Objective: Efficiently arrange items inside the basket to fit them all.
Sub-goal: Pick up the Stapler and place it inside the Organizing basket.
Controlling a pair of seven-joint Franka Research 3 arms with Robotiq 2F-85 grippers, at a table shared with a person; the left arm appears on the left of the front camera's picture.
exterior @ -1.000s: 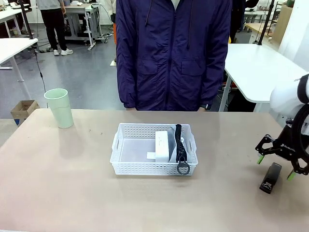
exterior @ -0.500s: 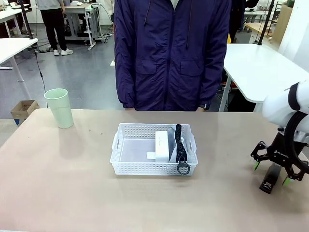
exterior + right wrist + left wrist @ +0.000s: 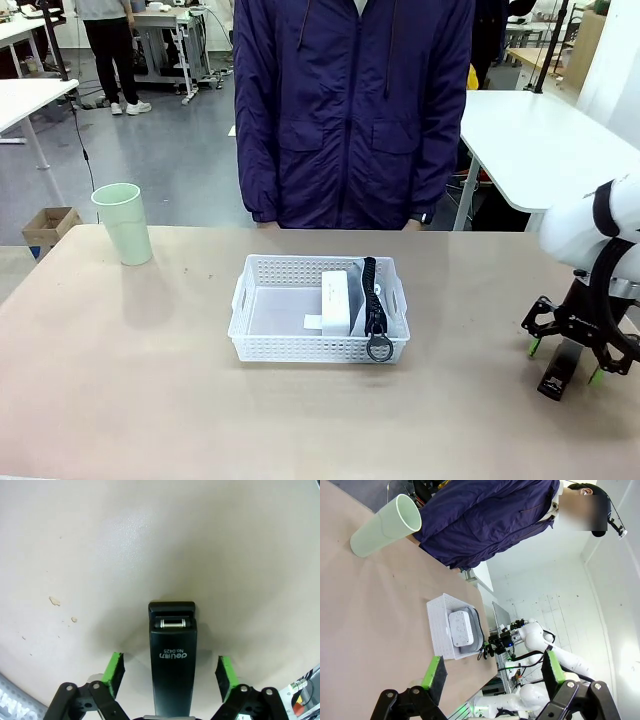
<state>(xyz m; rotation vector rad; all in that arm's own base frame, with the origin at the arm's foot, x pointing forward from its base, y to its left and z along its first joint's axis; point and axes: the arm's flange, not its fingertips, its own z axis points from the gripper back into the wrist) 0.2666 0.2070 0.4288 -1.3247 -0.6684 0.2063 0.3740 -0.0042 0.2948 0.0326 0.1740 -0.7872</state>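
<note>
While straddling the black stapler point(image 3: 172, 670) at the near right of the table point(image 3: 150, 400): right gripper point(image 3: 566, 362) with pads apart, touching neither side. Left gripper point(image 3: 493, 676) spread too, holding nothing. In the basket point(image 3: 260, 345) mid-table: white box point(image 3: 336, 300), grey pouch point(image 3: 372, 300) just right of it. Pale green cup point(image 3: 122, 222) upright at far left.

White arm point(image 3: 582, 225), black right gripper point(image 3: 169, 672), green pads point(image 3: 114, 669)

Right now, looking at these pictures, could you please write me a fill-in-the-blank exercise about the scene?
The pale green cup stands ____ on the table.
The small white box and the grey pouch lie ____ the basket.
The black stapler lies ____ the open pads of the right claw.
Missing words: upright; inside; between.
</note>
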